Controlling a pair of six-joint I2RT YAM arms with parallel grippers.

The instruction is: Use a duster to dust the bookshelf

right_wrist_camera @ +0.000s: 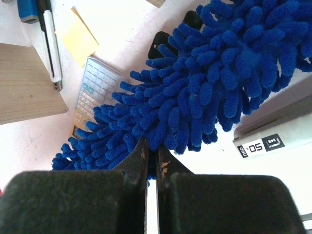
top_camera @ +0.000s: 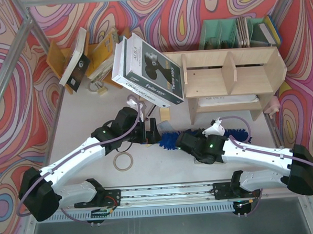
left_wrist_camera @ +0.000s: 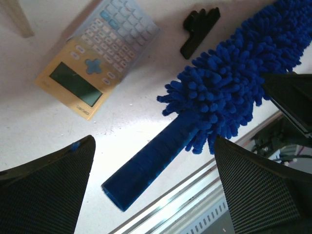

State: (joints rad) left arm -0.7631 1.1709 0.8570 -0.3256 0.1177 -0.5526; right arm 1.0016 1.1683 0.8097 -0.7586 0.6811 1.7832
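Note:
The bookshelf (top_camera: 233, 84), a low light plywood unit with dividers, stands at the back right. The duster (top_camera: 171, 140), bright blue and shaggy, is held up above the table in front of it. My right gripper (top_camera: 185, 141) is shut on the duster's fluffy head (right_wrist_camera: 219, 73), with strands pinched between the closed jaws of the right gripper (right_wrist_camera: 152, 153). My left gripper (top_camera: 153, 130) is open. In the left wrist view the duster's slim blue handle (left_wrist_camera: 146, 168) lies between the wide-apart jaws of the left gripper (left_wrist_camera: 155, 146), untouched by either. The head (left_wrist_camera: 234, 83) runs up to the right.
A large white boxed book (top_camera: 149, 70) leans against the shelf's left end. A green file organizer (top_camera: 231, 34) stands behind the shelf and an orange-brown book stand (top_camera: 59, 56) at the back left. A calculator (left_wrist_camera: 95, 58), black clip (left_wrist_camera: 200, 31), yellow note (right_wrist_camera: 80, 39) and tape ring (top_camera: 123, 161) lie nearby.

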